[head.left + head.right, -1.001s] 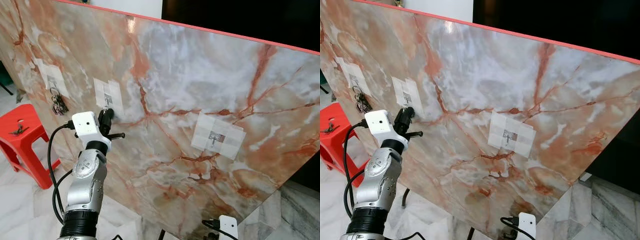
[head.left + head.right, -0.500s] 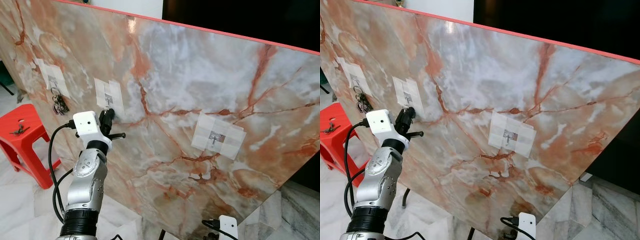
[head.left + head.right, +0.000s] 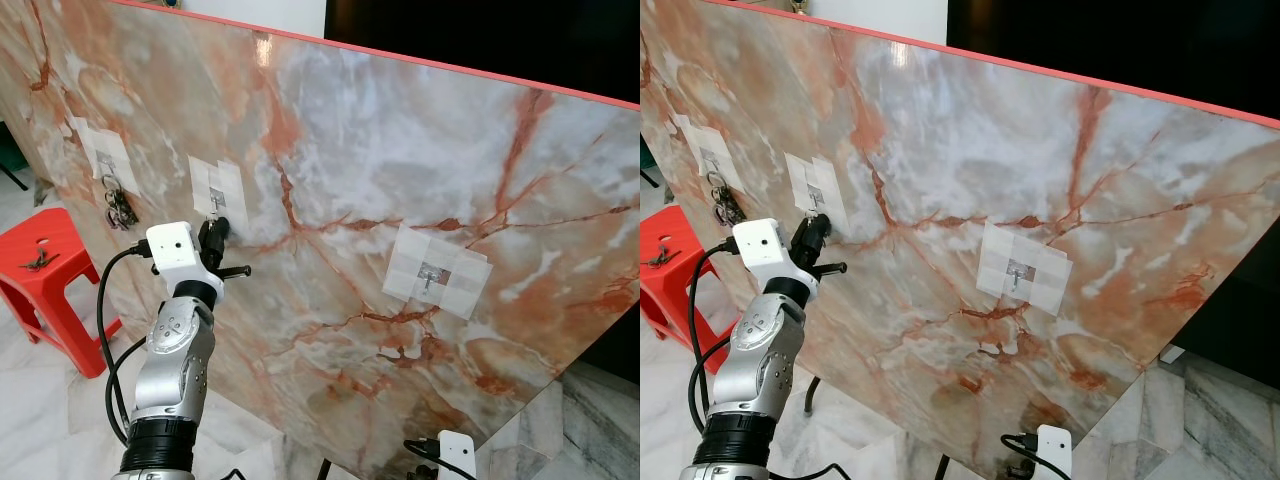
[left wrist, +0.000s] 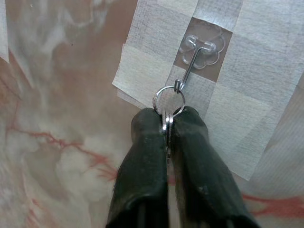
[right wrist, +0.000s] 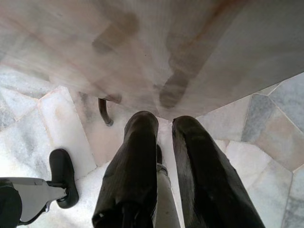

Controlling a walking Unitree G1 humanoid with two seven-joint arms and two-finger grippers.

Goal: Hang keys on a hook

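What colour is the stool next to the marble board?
Red stool, clearest in the left eye view.

Ahead of you the big tilted slab of pink-and-grey marble with a red top edge (image 3: 380,200) blocks any reach forward. Your left gripper (image 4: 166,124) is pressed close to it at the clear plastic hook with a thin wire arm on beige tape (image 4: 198,47), its fingers clamped on the silver key ring (image 4: 168,100), which touches the hook's wire. To the left a bunch of dark keys (image 3: 118,206) hangs from another hook, beside it a red plastic stool (image 3: 45,270). Along the slab to the right, open marble runs as far as the third taped hook (image 3: 432,277). Low down, your right gripper (image 5: 164,133) hangs over pale floor tiles (image 5: 266,142).
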